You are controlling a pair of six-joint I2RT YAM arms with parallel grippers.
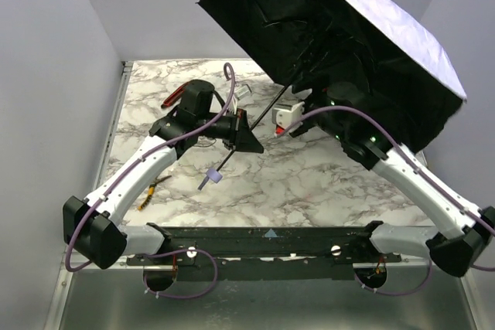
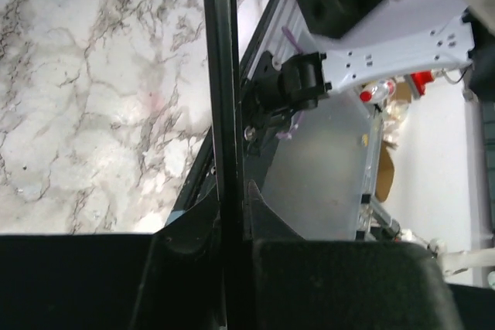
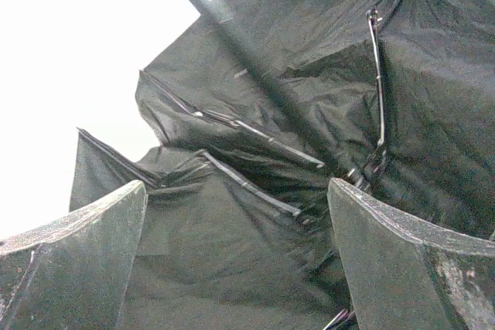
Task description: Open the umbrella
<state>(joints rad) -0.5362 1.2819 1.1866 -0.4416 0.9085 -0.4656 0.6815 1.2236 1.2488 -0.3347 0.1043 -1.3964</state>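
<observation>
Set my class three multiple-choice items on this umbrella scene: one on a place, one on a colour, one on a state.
1. Where does the left pincer grip the umbrella?
A. the canopy edge
B. the thin shaft
C. the handle

2. What colour is the canopy's underside?
A. black
B. red
C. yellow

3. How does the right pincer stand?
A. shut on the shaft
B. open, holding nothing
C. shut on a rib

Key:
1 B, the left wrist view shows the shaft clamped between its fingers.
2 A, black lining fills the right wrist view.
3 B, its two fingers stand wide apart with nothing between them.
</observation>
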